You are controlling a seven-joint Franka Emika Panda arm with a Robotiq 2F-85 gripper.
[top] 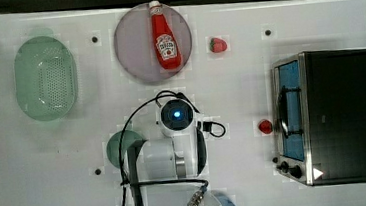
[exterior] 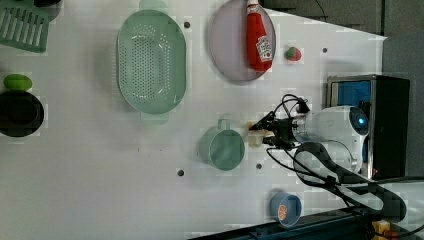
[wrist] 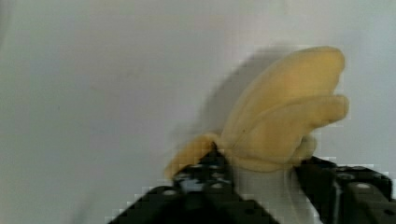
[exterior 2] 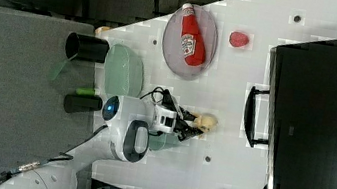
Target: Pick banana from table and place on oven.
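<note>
In the top view, the white worktop runs nearly edge to edge, dotted with a few small dark holes, and a dark strip of floor lies beyond its far edge. A green colander sits at the top view's left, and a grey plate carries a ketchup bottle. A strawberry lies just beside the plate. The oven stands at the top view's right, with a small red fruit just in front of its door. The arm covers the middle of the worktop.

In the left view, a green mug stands near the middle of the worktop and the gripper reaches just beside it, with the banana at its tip. A blue bowl holding an orange slice sits near the worktop's edge. A black bowl and a lime are at the left view's left.

In the right view, a grey floor and dark room surround the worktop. The banana lies on the worktop between the mug and the oven, well apart from the oven.

In the wrist view, the gripper has a black finger either side of the banana's whitish stub; whether they clamp it I cannot tell.
</note>
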